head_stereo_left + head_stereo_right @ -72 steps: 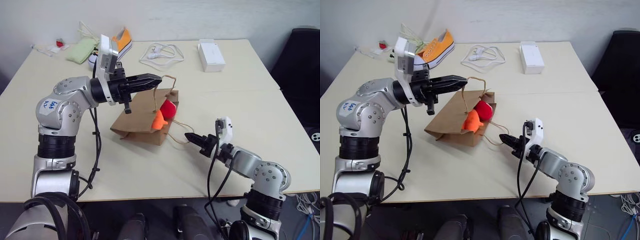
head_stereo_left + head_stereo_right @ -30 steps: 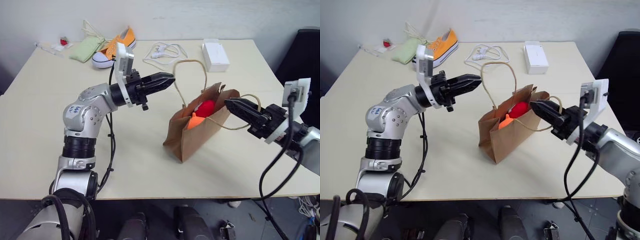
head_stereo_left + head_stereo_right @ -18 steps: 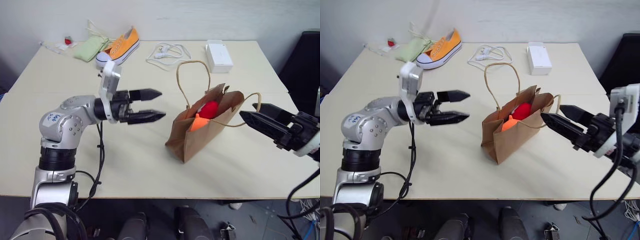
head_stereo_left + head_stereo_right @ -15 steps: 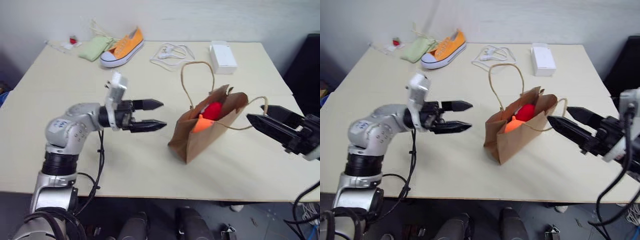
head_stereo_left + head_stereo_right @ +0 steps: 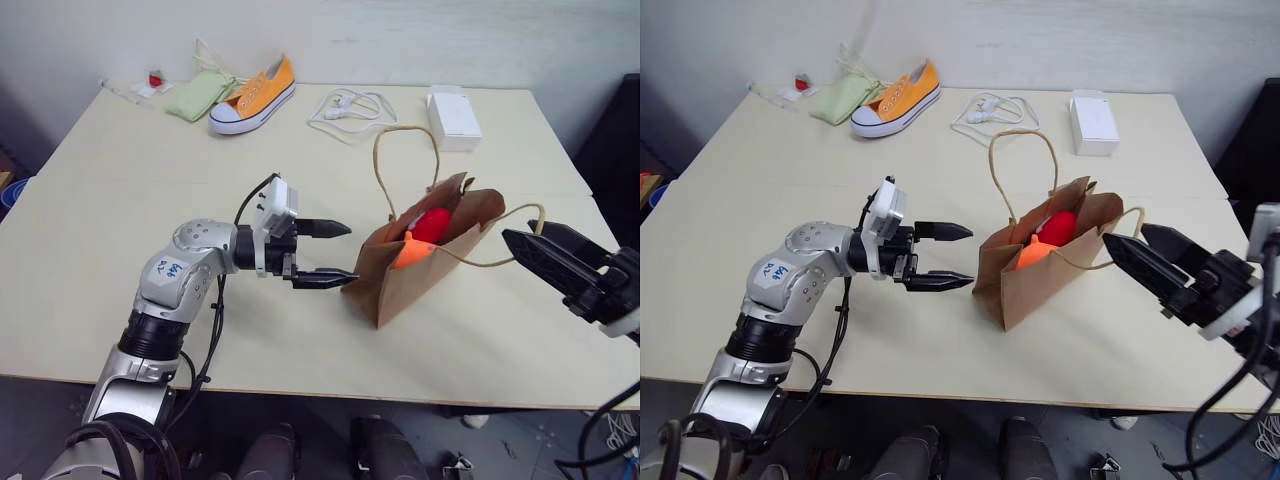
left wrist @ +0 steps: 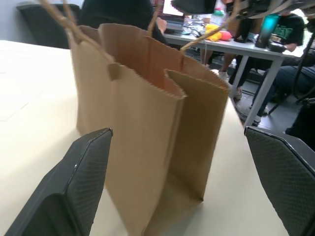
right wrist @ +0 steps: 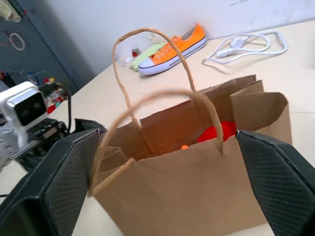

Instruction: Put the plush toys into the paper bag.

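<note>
My head cameras look down at the table (image 5: 120,200); both wrist cameras closely face the paper bag (image 7: 197,187).

Two plush toys (image 5: 425,235), one paper bag (image 5: 420,280), one sneaker (image 5: 255,93), one white box (image 5: 454,115)

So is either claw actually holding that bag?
No. The left gripper and right gripper are open on either side of the paper bag.
</note>
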{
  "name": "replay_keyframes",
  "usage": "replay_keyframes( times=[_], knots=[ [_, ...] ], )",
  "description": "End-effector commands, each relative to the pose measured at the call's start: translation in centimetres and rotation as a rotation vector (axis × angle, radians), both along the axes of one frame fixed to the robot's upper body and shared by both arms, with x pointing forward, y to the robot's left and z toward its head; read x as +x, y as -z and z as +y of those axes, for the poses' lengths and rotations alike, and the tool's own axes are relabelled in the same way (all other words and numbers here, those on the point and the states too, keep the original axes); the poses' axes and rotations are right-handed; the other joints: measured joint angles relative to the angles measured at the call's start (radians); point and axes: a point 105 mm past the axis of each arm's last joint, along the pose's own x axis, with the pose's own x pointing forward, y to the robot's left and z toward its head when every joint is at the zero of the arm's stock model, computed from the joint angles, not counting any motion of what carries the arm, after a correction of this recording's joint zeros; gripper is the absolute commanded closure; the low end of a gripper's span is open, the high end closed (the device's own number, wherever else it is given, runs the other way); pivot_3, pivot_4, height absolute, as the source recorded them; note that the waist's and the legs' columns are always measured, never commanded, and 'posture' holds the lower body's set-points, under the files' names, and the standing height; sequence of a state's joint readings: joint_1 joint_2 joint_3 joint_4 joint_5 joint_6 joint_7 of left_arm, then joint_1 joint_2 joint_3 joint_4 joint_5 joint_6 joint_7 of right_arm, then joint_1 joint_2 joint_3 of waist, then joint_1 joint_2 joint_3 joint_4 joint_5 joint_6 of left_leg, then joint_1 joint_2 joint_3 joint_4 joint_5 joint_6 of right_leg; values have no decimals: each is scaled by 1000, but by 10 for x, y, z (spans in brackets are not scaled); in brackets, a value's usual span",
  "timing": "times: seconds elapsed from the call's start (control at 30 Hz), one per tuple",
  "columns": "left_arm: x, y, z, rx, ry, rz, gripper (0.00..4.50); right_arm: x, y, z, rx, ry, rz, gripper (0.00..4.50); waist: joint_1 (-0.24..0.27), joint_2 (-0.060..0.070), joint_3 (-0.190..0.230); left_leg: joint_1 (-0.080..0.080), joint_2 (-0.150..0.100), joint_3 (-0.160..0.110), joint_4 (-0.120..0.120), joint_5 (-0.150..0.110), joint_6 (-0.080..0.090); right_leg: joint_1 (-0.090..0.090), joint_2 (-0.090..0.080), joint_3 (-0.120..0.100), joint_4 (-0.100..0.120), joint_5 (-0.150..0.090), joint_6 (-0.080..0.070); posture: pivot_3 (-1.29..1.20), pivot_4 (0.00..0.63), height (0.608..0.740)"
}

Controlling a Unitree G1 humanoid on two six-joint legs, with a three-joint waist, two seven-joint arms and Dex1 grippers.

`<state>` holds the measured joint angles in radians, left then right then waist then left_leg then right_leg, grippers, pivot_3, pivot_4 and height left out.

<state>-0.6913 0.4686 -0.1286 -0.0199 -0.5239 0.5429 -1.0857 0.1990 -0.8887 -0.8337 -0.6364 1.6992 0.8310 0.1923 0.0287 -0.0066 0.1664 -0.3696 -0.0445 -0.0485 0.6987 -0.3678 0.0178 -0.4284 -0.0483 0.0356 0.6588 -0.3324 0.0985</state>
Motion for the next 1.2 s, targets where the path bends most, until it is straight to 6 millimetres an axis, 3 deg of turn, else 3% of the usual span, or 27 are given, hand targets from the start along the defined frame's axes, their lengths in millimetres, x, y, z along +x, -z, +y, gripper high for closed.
replay_keyframes(
  times=[0.03,0.27,0.33,0.43,0.53,0.6,0.73,0.9,1.2],
  knots=[
    [1,-12,1,-31,4,-41,5,-19,-19,2,-16,-36,-44,0,1,0,0,0,0,0,0,0,1,0,0,0,0,0,0,0,150,740],
    [3,-8,-2,-22,18,-49,5,-51,-17,-8,-130,-77,-10,0,-1,-1,0,0,0,0,0,-1,2,1,1,0,-2,0,1,0,150,740],
    [2,-8,-4,-26,28,-49,5,-50,1,-9,-192,-61,47,0,-1,-2,0,0,0,1,0,-2,3,2,1,1,-2,0,1,0,150,740],
    [1,-8,-12,-29,57,-52,5,-25,49,-1,-360,-1,145,0,-7,-5,-2,1,0,1,0,-2,3,2,1,1,-3,1,1,0,150,740],
    [-1,-6,-17,-9,85,-75,0,-4,69,13,-439,10,127,615,-8,-5,-1,2,0,2,0,-1,1,0,1,2,-1,1,1,0,150,740],
    [0,-3,-19,6,91,-89,0,15,83,30,-544,-22,79,1258,-11,-5,-1,2,0,2,0,-1,0,-1,1,2,-1,1,1,0,150,740],
    [0,3,-24,41,109,-130,0,56,91,61,-566,-18,-16,2685,-13,-5,-1,1,0,1,0,0,-1,-2,2,1,-1,1,0,0,150,740],
    [8,13,-29,84,68,-160,0,72,98,79,-579,-26,-45,4458,-2,-5,-1,-2,0,0,0,0,-2,-4,1,0,-1,1,0,0,150,740],
    [49,25,-40,117,-162,-193,0,70,104,89,-565,-55,-47,4458,-7,-5,-1,-1,-1,0,1,0,-1,-3,0,0,-1,1,0,0,150,740]
  ],
)
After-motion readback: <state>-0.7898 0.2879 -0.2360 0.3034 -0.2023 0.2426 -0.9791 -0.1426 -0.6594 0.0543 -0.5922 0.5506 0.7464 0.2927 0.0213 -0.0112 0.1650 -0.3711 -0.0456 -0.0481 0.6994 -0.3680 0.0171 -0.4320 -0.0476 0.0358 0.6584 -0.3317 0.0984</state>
